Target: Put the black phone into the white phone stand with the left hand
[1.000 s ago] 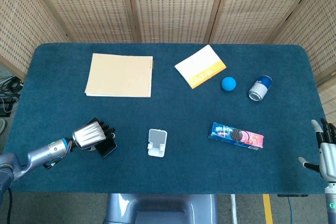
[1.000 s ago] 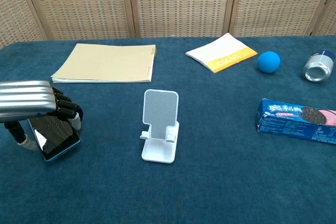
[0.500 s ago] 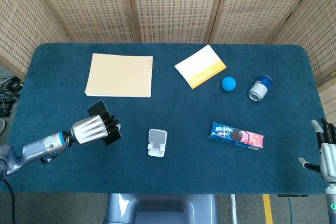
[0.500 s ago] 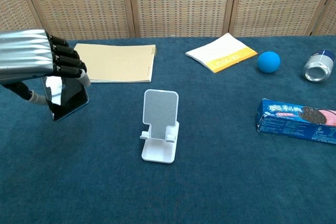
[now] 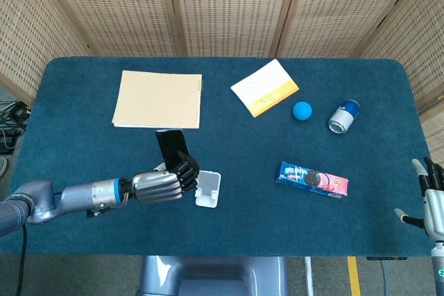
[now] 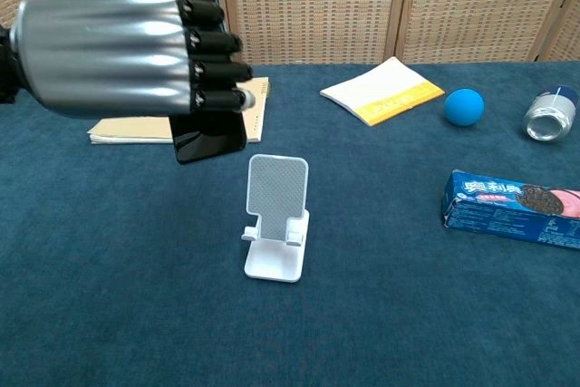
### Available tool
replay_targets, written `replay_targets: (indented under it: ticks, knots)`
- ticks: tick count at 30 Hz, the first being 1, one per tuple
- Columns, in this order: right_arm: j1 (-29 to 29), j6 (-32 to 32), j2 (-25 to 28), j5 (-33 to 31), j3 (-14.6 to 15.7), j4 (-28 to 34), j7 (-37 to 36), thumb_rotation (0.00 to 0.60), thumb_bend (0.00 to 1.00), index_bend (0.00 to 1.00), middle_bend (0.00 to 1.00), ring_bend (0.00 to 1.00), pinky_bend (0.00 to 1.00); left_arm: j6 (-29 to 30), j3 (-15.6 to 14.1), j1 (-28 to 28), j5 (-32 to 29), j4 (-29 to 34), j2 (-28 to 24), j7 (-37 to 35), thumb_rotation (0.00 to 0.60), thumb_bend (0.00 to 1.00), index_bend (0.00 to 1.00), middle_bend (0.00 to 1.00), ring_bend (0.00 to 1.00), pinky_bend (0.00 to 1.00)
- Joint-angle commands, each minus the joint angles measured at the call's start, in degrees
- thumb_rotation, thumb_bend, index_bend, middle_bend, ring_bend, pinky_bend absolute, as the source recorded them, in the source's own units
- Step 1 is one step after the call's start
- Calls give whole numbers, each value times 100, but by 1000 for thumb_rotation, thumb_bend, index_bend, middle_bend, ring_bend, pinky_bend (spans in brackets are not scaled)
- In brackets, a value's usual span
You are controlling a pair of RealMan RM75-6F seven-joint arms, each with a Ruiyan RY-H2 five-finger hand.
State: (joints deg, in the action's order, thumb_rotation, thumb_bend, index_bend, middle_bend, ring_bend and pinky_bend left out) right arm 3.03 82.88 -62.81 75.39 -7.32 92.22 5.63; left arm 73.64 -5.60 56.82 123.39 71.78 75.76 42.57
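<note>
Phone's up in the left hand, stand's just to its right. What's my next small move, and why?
Probably ease the left hand rightward and lower. It grips the black phone upright in the air, left of the white phone stand, whose cradle is empty and faces the robot. The phone's bottom edge looks level with the stand's top, so it needs centring over the ledge before lowering.

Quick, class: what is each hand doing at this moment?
Left hand: holding the black phone, beside the white phone stand.
Right hand: open, fingers apart, holding nothing.
</note>
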Motion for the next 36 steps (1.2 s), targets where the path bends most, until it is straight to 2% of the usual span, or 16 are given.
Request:
replay_targets:
  ticks: [1,7,18,36]
  knots:
    - [-4,-2,10,3,1,-8,-26,600,0,0,0,0,0,-897,258,308,164,481,136,807,600,0,652,566,557,447]
    - [-18,-15,35,-6,6,-22,-107,600,0,0,0,0,0,-1435,317,384,161,587,368,1120,600,0,648,565,557,439]
    - [-36,-30,100,3,-2,-39,-297,600,0,0,0,0,0,-2076,414,389,94,707,517,1621,600,0,637,552,557,427]
    - [-27,-83,139,-41,-25,-66,-401,600,0,0,0,0,0,-2354,434,415,109,337,996,1845,600,0,624,532,557,415]
